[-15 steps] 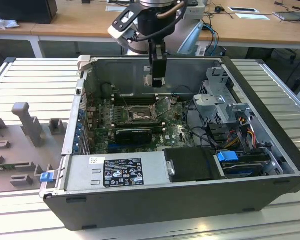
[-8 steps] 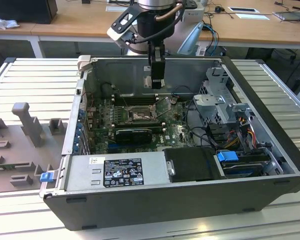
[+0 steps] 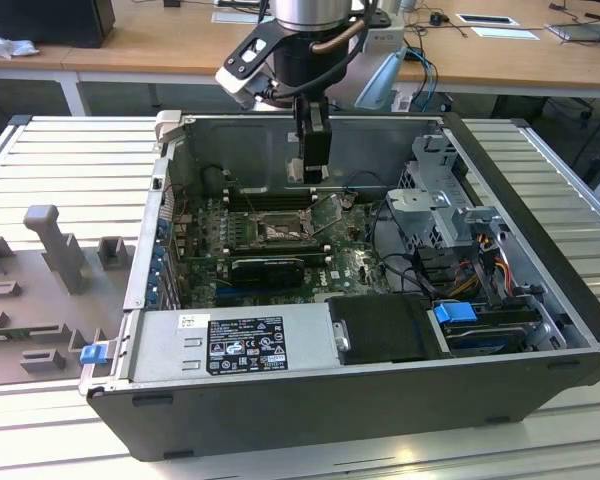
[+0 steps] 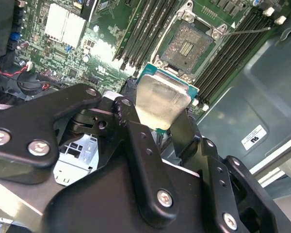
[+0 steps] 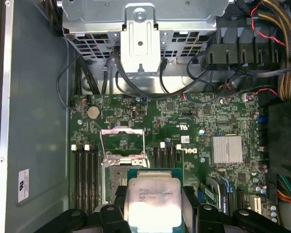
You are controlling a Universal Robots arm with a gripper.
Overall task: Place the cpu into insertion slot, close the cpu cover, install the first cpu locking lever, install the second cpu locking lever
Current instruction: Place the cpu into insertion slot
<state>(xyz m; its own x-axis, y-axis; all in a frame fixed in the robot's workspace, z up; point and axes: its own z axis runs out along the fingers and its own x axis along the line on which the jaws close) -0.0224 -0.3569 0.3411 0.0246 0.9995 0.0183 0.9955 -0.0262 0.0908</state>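
Currently the gripper [image 4: 157,116] hangs over the open socket [image 4: 186,46], fingers [image 4: 133,136] pinching the chip [image 4: 161,97] by its edges, apparently for level seating.

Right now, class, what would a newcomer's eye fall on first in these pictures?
The silvery chip, pinched in the black gripper, shines brightest in both wrist views. Near it on the green board sits the open socket, bare. In the exterior view, the arm reaches down into a big open computer case.
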